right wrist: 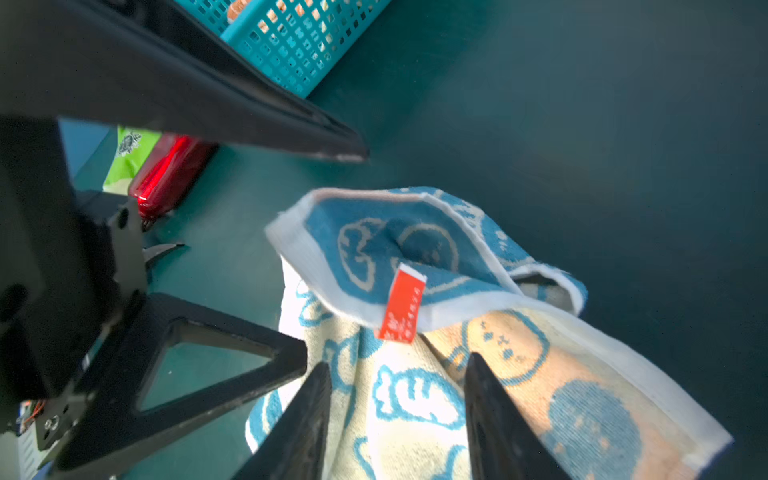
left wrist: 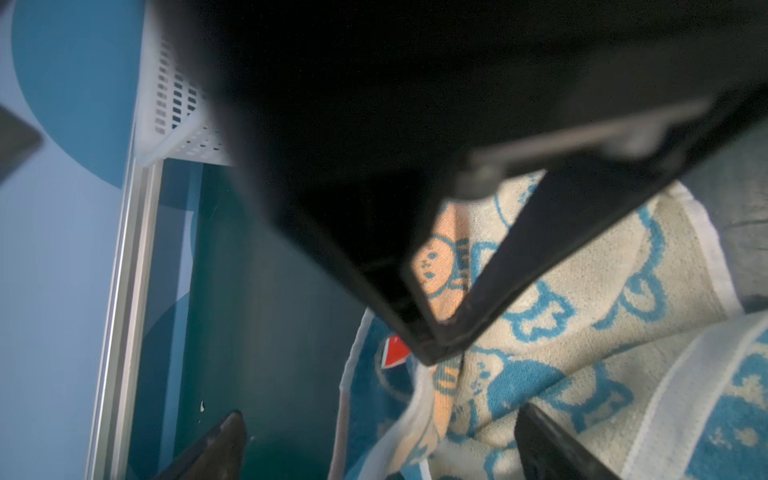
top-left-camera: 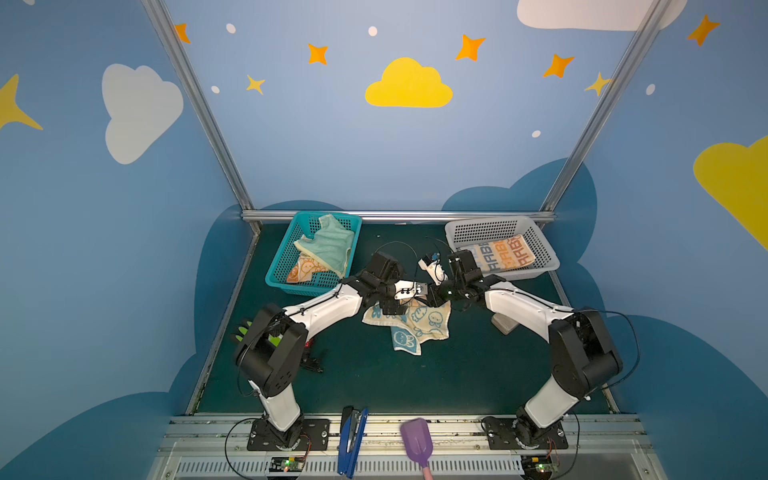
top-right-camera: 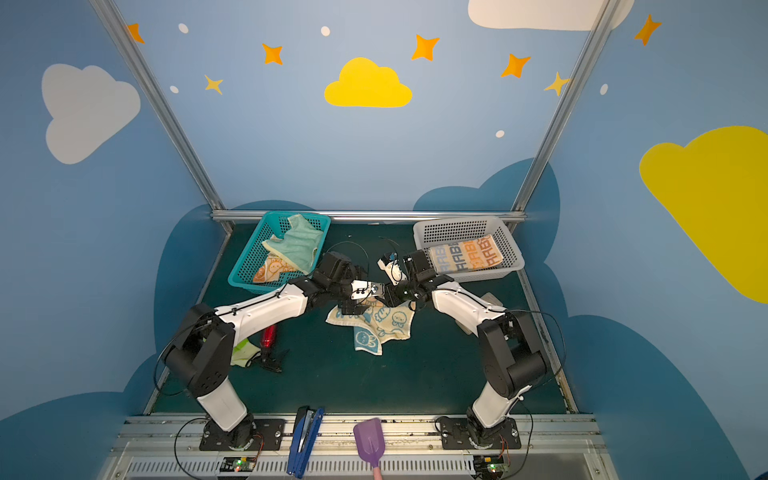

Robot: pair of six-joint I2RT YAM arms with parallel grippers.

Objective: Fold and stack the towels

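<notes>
The blue rabbit towel [top-left-camera: 419, 328] lies crumpled at the middle of the counter [top-left-camera: 374, 382], a corner flipped over. Its far edge is under the half-open right pincer [right wrist: 399, 361]; the left pincer [left wrist: 380, 411] is held spread wide over the cloth alongside. Flattening appears to be in hand; next, a grip is needed, then an outward pull

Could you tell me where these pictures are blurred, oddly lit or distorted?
Left wrist view: the right arm, near the lens, is blurred; right wrist view: a washed-out patch on the blue rabbit towel; in both top views the frame posts splay.
</notes>
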